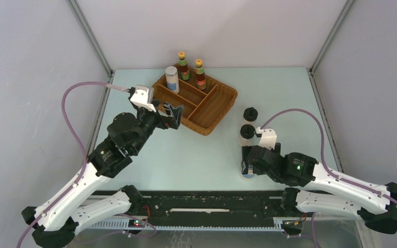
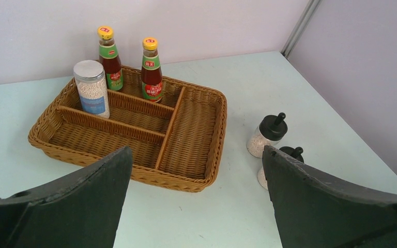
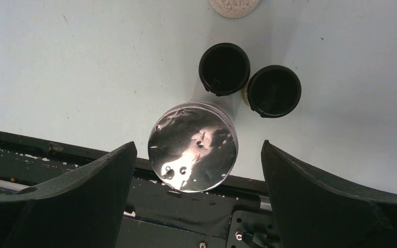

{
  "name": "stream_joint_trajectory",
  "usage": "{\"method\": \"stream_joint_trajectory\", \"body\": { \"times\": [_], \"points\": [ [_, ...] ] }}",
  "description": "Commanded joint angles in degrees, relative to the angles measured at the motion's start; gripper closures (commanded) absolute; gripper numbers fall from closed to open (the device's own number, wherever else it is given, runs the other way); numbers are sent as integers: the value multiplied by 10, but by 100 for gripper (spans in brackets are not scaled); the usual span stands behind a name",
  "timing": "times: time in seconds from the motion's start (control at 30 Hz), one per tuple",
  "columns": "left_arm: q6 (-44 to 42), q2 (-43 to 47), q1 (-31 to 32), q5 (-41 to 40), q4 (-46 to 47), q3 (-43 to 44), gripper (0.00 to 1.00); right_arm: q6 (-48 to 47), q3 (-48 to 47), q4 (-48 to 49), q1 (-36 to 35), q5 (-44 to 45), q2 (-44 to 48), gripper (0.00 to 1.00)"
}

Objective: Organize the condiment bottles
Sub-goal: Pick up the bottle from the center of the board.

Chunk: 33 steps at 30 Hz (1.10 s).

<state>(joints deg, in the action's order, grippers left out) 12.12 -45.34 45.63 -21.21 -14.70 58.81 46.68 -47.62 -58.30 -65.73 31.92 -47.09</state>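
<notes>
Right gripper (image 3: 196, 150): open, fingers spread wide, holding nothing. It hangs directly over the jar (image 3: 193, 147), one finger on each side of the silver lid and clear of it.

The jar stands upright at the near edge of the table (image 3: 82, 62). I look straight down its long axis, so only the lid shows. A vertical descent would put the fingers around its body.

Two vials (image 3: 224, 68) stand just beyond the jar. The nearer cap almost reaches the lid's edge in my wrist view, and I cannot tell whether they touch. Judgement: they could be knocked on closing.

Left gripper (image 2: 196, 150): open, empty, facing the tray (image 2: 214, 134), well apart from this jar. My right arm is plainly the nearer.

The tray holds a second jar (image 2: 91, 88) and two sauce bottles (image 2: 151, 70). Two shakers (image 2: 269, 135) stand on the table to its right.
</notes>
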Motion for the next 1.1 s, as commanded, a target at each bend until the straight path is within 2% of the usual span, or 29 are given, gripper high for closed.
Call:
{"method": "stream_joint_trajectory", "body": {
  "times": [0.0,0.33,0.4,0.47,0.67,0.77,0.8,0.97,1.0,1.07],
  "points": [
    [7,0,4,2,14,-7,0,13,3,16,-6,2,-5,2],
    [6,-2,5,2,15,-7,0,6,10,32,-6,-6,-17,11],
    [6,-3,5,3,16,-7,0,5,10,34,-5,-7,-20,16],
    [6,-3,5,4,16,-7,0,3,10,36,-5,-9,-21,26],
    [7,-4,4,6,17,-7,0,2,10,37,-5,-11,-22,38],
    [8,-4,4,7,17,-6,0,3,10,35,-5,-11,-21,50],
    [8,-4,5,9,17,-5,0,4,10,34,-5,-12,-20,60],
    [8,-5,5,9,19,-5,0,9,10,24,-6,-8,-10,97],
    [8,-5,5,9,19,-4,0,8,10,24,-6,-7,-9,100],
    [7,-7,4,8,19,-2,0,7,10,25,-6,-5,-6,100]
  ]
}}
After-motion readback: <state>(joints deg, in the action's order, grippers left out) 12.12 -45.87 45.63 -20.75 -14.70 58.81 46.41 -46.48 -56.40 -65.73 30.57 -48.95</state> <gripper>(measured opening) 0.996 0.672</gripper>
